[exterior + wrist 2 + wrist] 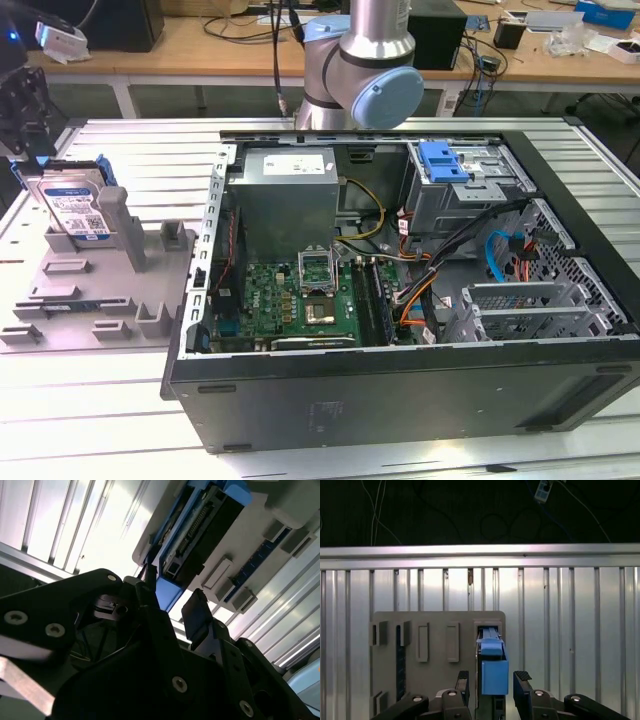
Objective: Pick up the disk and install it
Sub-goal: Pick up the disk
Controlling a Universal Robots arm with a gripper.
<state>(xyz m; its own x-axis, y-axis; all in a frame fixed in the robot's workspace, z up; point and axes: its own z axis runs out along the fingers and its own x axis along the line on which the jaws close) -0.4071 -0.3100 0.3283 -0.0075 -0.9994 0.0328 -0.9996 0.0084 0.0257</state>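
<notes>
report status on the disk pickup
Gripper open, straddling disk, no contact. Disk standing on edge in grey holder, outside the case. Nothing blocking the grasp.

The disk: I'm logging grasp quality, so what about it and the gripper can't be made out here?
1. The disk, lower edge: exterior view, sunk into the grey holder.
2. How far the disk reaches between the fingers of the gripper: first wrist view, cut off by the picture's edge.
3. Finger contact with the blue bracket: second wrist view, the dark gripper body blurs into it.
</notes>
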